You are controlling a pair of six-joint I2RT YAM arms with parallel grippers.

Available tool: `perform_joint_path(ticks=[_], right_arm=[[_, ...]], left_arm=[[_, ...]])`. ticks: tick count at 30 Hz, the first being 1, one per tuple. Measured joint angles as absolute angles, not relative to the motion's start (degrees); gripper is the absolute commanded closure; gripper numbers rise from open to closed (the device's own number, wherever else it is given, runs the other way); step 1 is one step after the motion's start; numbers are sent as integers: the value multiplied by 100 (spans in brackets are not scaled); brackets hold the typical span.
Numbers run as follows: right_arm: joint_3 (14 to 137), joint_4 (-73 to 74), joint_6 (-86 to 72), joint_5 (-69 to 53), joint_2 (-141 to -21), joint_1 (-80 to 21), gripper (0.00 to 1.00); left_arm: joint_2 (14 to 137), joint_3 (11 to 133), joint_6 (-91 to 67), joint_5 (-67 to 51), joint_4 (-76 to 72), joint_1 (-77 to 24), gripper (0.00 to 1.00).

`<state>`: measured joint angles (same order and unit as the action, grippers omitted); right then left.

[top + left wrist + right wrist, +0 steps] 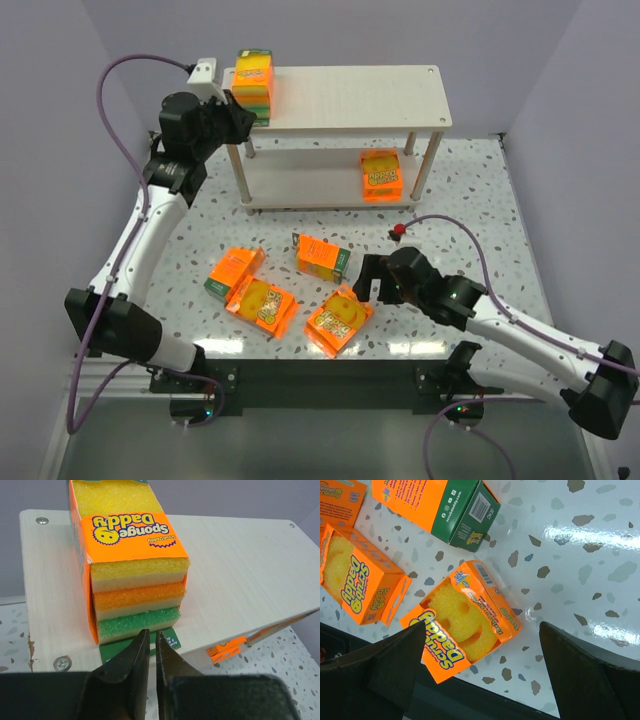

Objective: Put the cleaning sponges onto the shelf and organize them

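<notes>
One cleaning sponges pack [131, 565] stands at the left end of the shelf's top board [250, 575], seen from above as pack [255, 82] on shelf [350, 95]. My left gripper [152, 639] is shut, its tips over the pack's flat green header strip [170, 636]; nothing shows clamped between them. A second pack [381, 175] lies on the lower tier. Several packs lie on the table: [235, 272], [263, 303], [322, 257], [339, 320]. My right gripper [482, 625] hangs wide open above the pack with the yellow smiley sponge [465, 622], not touching it.
The table's dark front edge [485, 707] runs just below the smiley pack. A green-ended pack [440, 507] and another orange pack [357, 587] lie close to it. A small red part [399, 230] sits on the right arm's cable near the shelf's right leg [427, 165].
</notes>
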<state>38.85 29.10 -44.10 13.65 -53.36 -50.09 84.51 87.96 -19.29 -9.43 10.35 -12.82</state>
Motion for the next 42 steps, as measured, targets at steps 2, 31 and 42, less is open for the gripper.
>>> perform_joint_path(ticks=[2,31,42], right_arm=[[3883,2891,-4403,1332,-5280,-5009,1],[2156,2471,-5238,386,-4814,-5006,100],[2106,1927,-5290,178,-5450,-5009,100]], left_arm=[[8283,8739,-1925,-895,1028,-1284,69],[6958,4156,-2493,-290,790,-4034,100],[7889,4064,-2493,405,729,-4932,100]])
